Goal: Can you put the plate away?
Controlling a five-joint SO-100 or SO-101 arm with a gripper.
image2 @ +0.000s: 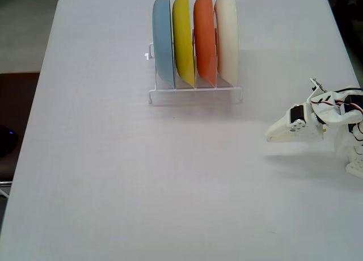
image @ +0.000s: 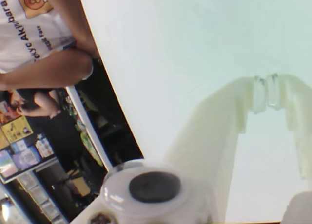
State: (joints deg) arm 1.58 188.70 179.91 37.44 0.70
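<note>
Fixed view: fingers (image2: 271, 137) closed to a point, holding nothing, low over the surface (image2: 113, 181) at right.

Well apart from the rack (image2: 195, 94), which carries four upright plates: one blue plate (image2: 163, 40), one yellow plate (image2: 183, 37), one orange plate (image2: 204, 37), and the plate (image2: 228, 37) in the rightmost slot. Wrist view: fingertips touching, nothing between.

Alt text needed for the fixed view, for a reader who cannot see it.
Four plates stand upright in a white wire rack at the far side of a white table: blue, yellow, orange, then the cream-white plate rightmost. The white gripper rests low at the right edge, holding nothing.
</note>
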